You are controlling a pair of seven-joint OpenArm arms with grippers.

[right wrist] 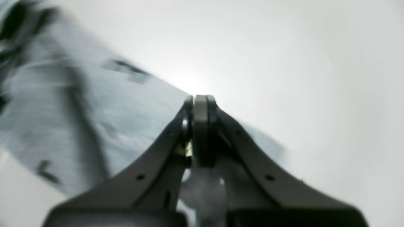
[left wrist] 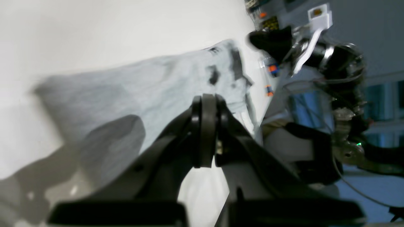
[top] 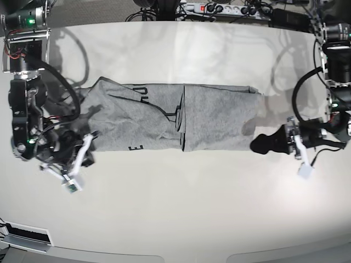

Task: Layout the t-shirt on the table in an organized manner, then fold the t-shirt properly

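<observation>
Presently 1 t-shirt point(top: 164, 118) flat on table point(top: 181, 203); 2 tools, left point(top: 262, 144), right point(top: 86, 143), each empty above table.

The grey shirt point(top: 170, 118) lies flat on the off-white desk point(top: 181, 208) as a long folded band between the two tools, one end near each. Black lettering shows on the half nearer the right tool, where a fold edge crosses its middle
</observation>
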